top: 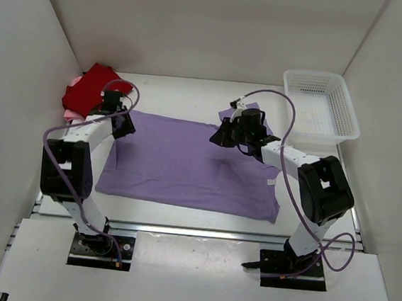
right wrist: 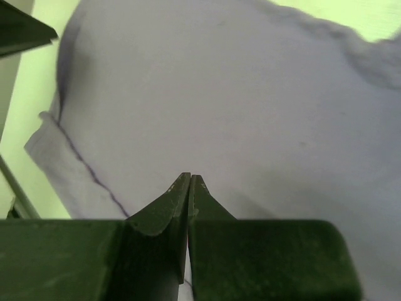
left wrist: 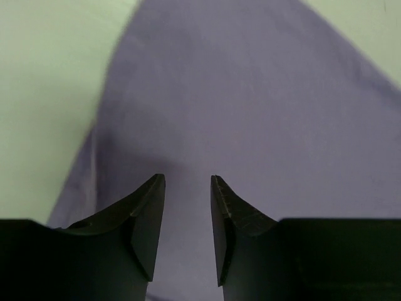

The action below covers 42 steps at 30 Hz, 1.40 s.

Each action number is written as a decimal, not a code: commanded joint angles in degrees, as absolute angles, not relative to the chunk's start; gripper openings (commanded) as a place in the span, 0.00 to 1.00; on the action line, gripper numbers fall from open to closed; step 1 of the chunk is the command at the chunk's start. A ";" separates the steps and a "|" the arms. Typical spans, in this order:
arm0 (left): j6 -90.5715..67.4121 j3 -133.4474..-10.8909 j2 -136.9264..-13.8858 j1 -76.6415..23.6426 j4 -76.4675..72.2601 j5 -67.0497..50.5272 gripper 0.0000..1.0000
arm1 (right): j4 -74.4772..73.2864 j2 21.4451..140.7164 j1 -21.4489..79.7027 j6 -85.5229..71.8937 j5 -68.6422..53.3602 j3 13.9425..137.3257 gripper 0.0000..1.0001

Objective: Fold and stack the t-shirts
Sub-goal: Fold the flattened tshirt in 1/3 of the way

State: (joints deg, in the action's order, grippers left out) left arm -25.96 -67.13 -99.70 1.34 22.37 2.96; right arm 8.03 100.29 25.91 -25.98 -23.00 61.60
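Purple shirt [top: 185, 167]: You can see it lying open and mostly flat in the middle of the table [top: 192, 93]. It has a small bump near its 3 o'clock side.
Red shirt [top: 89, 88]: It sits in a folded bundle at 10 o'clock on the table, just past the purple shirt's corner.
Pink shirt [top: 70, 115]: You only see a little bit of it, peeking out from under the red shirt at the bundle's 7 o'clock side.
Basket [top: 352, 114]: The white mesh basket stands at 2 o'clock on the table, apart from the purple shirt.
Left gripper [top: 123, 127]: It is at the purple shirt's 10 o'clock corner. In your left wrist view [left wrist: 188, 179] its two fingers [left wrist: 147, 207] are spread, with a gap between them and only purple cloth [left wrist: 250, 94] behind.
Right gripper [top: 216, 138]: It is at the purple shirt's 1 o'clock edge. In your right wrist view [right wrist: 189, 177] its fingers [right wrist: 169, 207] are pressed together over the cloth [right wrist: 219, 94]. You cannot tell if any cloth is caught between them.
Shirt hem: In your right wrist view a folded edge with a dark seam line runs at 8 o'clock.
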 commanded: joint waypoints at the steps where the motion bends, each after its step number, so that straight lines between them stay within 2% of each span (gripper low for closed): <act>1: -22.06 -62.07 -91.59 -4.74 26.36 8.43 0.45 | 13.18 99.06 28.99 -26.37 -24.79 60.65 0.00; 3: -22.94 -57.84 -89.05 -3.96 26.47 6.43 0.31 | 15.54 97.48 30.66 -26.72 -24.70 57.84 0.00; 5: -25.13 -52.32 -85.27 -1.16 24.88 4.75 0.11 | 18.19 93.53 32.25 -27.60 -25.22 51.97 0.00; 7: -26.27 -49.41 -82.55 1.57 23.56 4.39 0.00 | 19.16 90.98 33.39 -27.42 -25.14 48.28 0.00; 10: -26.81 -47.03 -80.34 1.24 20.84 7.02 0.00 | 21.79 88.25 36.03 -27.60 -24.87 41.86 0.00; 16: -27.60 -46.23 -85.07 1.93 20.13 6.15 0.00 | 23.10 90.08 38.23 -27.07 -25.58 38.33 0.00; 28: -26.80 -47.20 -89.38 5.53 22.06 8.00 0.00 | 24.08 88.33 33.31 -29.00 -23.47 28.84 0.00; 42: -25.22 -51.86 -88.95 10.90 23.99 11.15 0.03 | 24.08 90.00 29.88 -28.30 -23.56 26.72 0.00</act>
